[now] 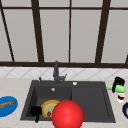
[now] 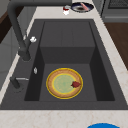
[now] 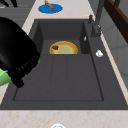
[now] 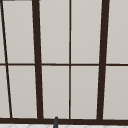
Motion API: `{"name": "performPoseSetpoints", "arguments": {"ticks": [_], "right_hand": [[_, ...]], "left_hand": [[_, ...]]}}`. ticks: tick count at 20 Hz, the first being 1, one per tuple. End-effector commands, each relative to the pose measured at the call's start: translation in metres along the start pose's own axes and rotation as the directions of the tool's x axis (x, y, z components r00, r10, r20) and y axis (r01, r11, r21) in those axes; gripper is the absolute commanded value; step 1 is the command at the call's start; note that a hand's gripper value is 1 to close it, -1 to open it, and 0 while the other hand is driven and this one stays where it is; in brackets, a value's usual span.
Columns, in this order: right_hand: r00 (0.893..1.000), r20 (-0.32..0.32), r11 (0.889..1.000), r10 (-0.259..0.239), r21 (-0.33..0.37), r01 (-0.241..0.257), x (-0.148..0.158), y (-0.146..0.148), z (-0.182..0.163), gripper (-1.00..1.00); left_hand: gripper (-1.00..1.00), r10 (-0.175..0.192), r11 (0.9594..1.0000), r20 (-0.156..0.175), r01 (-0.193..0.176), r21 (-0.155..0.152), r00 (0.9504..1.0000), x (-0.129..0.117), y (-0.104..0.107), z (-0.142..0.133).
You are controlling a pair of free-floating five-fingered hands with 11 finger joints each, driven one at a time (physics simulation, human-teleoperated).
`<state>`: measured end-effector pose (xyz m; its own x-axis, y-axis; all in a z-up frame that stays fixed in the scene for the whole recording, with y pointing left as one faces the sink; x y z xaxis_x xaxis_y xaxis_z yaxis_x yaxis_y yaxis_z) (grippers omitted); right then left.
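My right hand [image 1: 118, 82] hovers over the counter to the right of the sink, fingers curled down round a green object [image 1: 117, 88]. The right side view has this hand [image 3: 17, 53] large and close, with the green object [image 3: 3, 76] under it. My left hand [image 1: 36, 111] hangs at the front left corner of the sink basin [image 1: 37, 97], beside a yellow-rimmed plate [image 1: 49, 107]. That plate [image 2: 64, 83] lies on the basin floor with a small red piece [image 2: 75, 84] on it. A big red ball [image 1: 67, 115] covers the sink's front edge.
A blue plate [image 1: 7, 105] with a brown item lies on the left counter. A small red and white cup [image 1: 120, 97] and a dark plate [image 1: 125, 110] stand on the right counter. The faucet [image 1: 56, 72] rises behind the basin, below a window.
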<state>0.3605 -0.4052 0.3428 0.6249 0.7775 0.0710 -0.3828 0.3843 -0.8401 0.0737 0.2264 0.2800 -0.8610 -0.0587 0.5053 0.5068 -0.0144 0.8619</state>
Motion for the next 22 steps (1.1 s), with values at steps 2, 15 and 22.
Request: {"name": "performPoseSetpoints", "arguments": {"ticks": [2, 15, 22], "right_hand": [[0.999, 0.018, 1.000, 0.029, -0.008, -0.029, 0.023, 0.012, 0.014, 1.00], [0.993, 0.089, 0.997, 0.080, -0.026, -0.078, 0.050, 0.040, 0.053, 1.00], [0.993, 0.084, 0.996, 0.079, -0.037, -0.076, 0.075, 0.066, 0.076, 1.00]], "left_hand": [[0.00, 0.000, 1.0000, 0.000, 0.000, 0.000, 1.0000, 0.000, 0.000, 0.000], [0.00, 0.000, 1.0000, 0.000, 0.000, 0.000, 1.0000, 0.000, 0.000, 0.000], [0.00, 0.000, 1.0000, 0.000, 0.000, 0.000, 1.0000, 0.000, 0.000, 0.000]]}}
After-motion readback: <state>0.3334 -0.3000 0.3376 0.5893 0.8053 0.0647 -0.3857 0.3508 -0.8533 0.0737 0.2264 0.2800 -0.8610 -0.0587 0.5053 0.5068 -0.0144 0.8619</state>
